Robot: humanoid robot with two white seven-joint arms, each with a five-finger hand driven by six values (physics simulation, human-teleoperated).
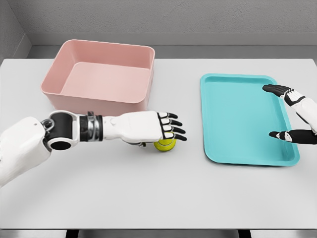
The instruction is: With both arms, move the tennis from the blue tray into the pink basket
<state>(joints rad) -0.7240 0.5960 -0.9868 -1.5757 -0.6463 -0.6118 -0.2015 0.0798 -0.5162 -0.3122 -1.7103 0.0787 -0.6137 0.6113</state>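
Note:
The yellow-green tennis ball [165,145] lies on the white table between the pink basket [99,94] and the blue tray [233,144]. My left hand [171,130] reaches in from the left and hovers flat right over the ball, fingers stretched out and covering its top; I see no finger wrapped around it. My right hand [277,112] sits over the tray's right edge, open, with thumb and fingers spread wide and nothing between them. Nothing lies in the tray.
The pink basket stands at the back left, just behind my left forearm [94,128]. The tray lies at the right of the table [158,198]. A grey wall runs behind the table's far edge.

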